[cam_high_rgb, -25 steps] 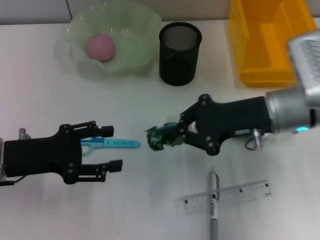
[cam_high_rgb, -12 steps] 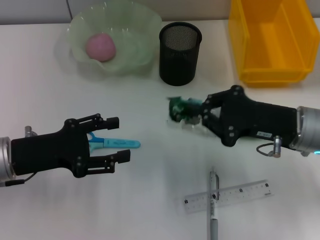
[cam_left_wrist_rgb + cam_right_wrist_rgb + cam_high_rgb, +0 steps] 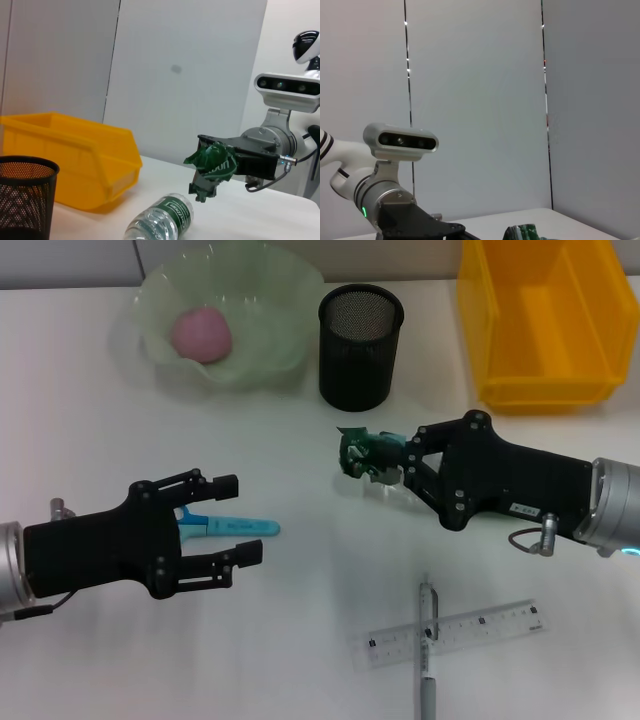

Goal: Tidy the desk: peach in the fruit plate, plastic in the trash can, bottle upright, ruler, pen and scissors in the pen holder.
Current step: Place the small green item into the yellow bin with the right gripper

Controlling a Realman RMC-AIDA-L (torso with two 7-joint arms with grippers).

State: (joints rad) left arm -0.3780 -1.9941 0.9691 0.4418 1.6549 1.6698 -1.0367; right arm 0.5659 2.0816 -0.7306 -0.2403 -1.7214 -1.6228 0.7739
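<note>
The crumpled green plastic [image 3: 357,453] is pinched in the right pincer [image 3: 380,460] and held above the surface [image 3: 300,640], near the middle of it and just in front of the black mesh pen holder [image 3: 360,345]. The yellow bin [image 3: 540,325], which is judged to be the trash can, stands well apart at the far right. In the left wrist view a clear bottle [image 3: 160,220] is seen lying on its side below the held plastic. The peach [image 3: 202,335] is already in the green plate [image 3: 270,310].

The left pincer [image 3: 240,520] is held spread above the blue scissors [image 3: 225,527], nothing being gripped. The ruler [image 3: 480,632] and pen [image 3: 427,660] lie crossed at the near edge.

From here the plastic could be lost on the way to the bin: only an edge of the wad seems to be caught, so a quick swing might shake it loose. The lying bottle could also be knocked and set rolling if the arm is carried low.
</note>
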